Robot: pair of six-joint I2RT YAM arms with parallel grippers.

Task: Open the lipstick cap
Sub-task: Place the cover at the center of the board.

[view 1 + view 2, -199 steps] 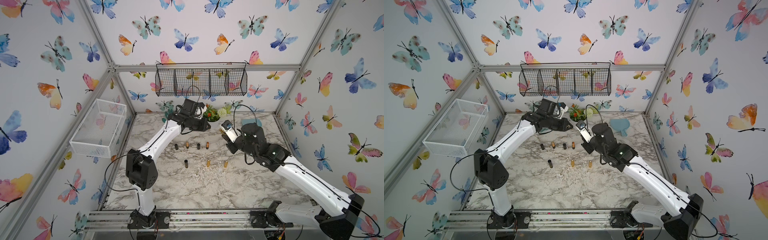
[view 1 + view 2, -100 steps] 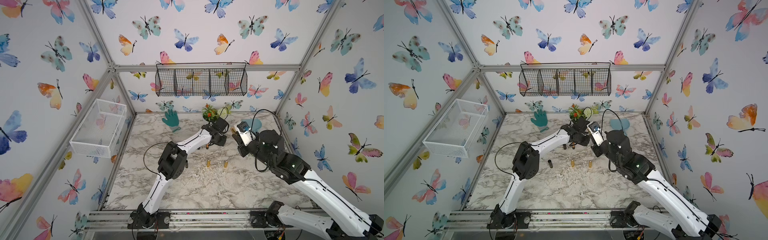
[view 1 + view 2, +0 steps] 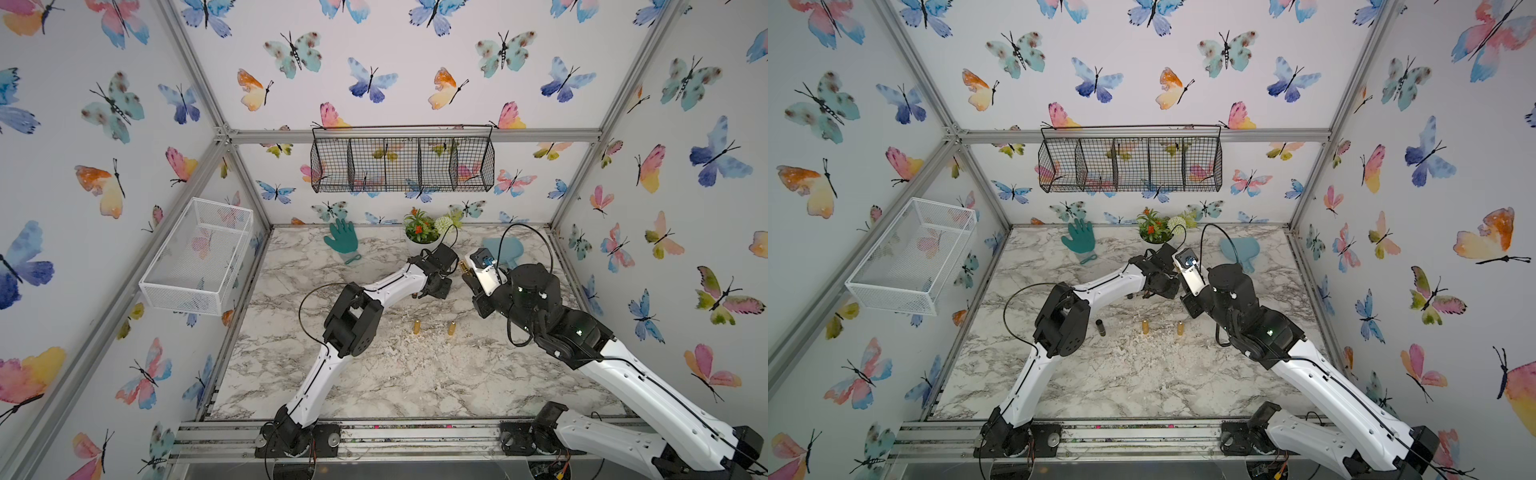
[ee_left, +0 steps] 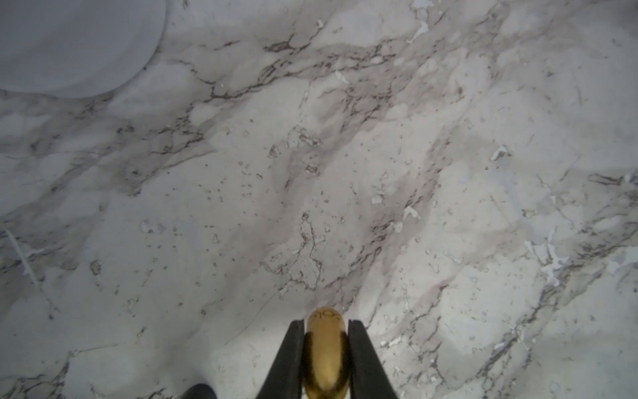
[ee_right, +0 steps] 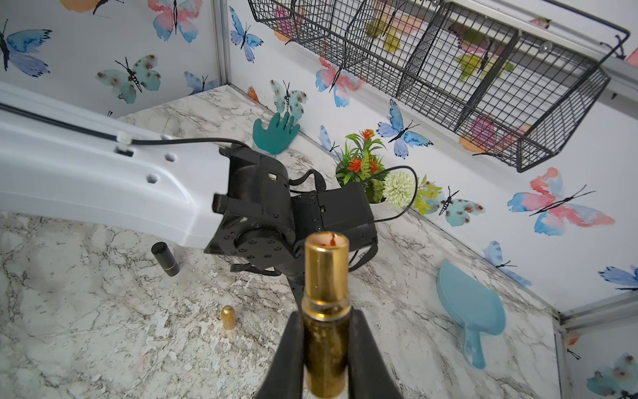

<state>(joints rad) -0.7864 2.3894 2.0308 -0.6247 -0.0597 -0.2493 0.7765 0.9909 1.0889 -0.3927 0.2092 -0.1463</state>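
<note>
Left end effector was clamped on the rounded gold cap, above the counter. Right end effector gripped the uncapped lipstick tube, just right of centre in both top views, below the plant. Slick and round, the cap could squirt free or roll once released; the left arm might topple the gold pieces standing nearby

Likely a robot test cell, aluminium frame, butterfly wallpaper
</note>
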